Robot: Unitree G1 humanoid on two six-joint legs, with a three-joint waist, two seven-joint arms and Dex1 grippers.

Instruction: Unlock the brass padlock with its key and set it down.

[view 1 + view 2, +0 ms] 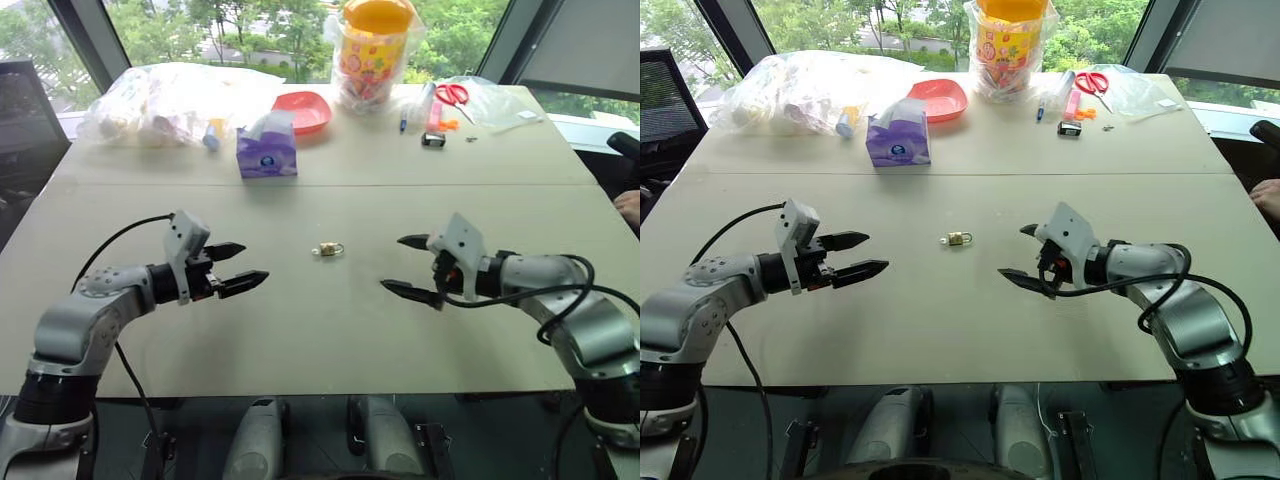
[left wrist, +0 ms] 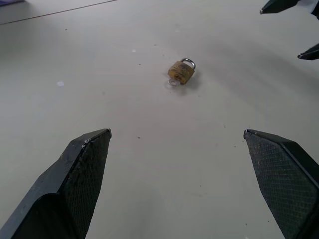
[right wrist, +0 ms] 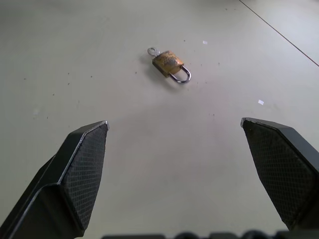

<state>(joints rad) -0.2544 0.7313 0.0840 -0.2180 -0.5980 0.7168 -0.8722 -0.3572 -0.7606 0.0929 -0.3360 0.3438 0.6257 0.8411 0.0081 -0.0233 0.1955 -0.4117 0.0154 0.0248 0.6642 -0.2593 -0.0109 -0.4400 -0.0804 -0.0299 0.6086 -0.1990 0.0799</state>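
Windows with green trees behind them back a pale worktop [image 1: 320,330]. From the head cameras, the brass padlock [image 1: 330,249] lies on its side mid-worktop, between the left claw [image 1: 240,266] and right claw [image 1: 410,266], apart from both; each claw's jaws stand wide and empty. A purple tissue box [image 1: 266,152], red dish [image 1: 303,110], and scissors [image 1: 452,94] sit at the far edge. Left wrist camera: the padlock lies ahead, the key [image 2: 173,82] in its base. Right wrist camera: the padlock lies ahead, shackle closed.
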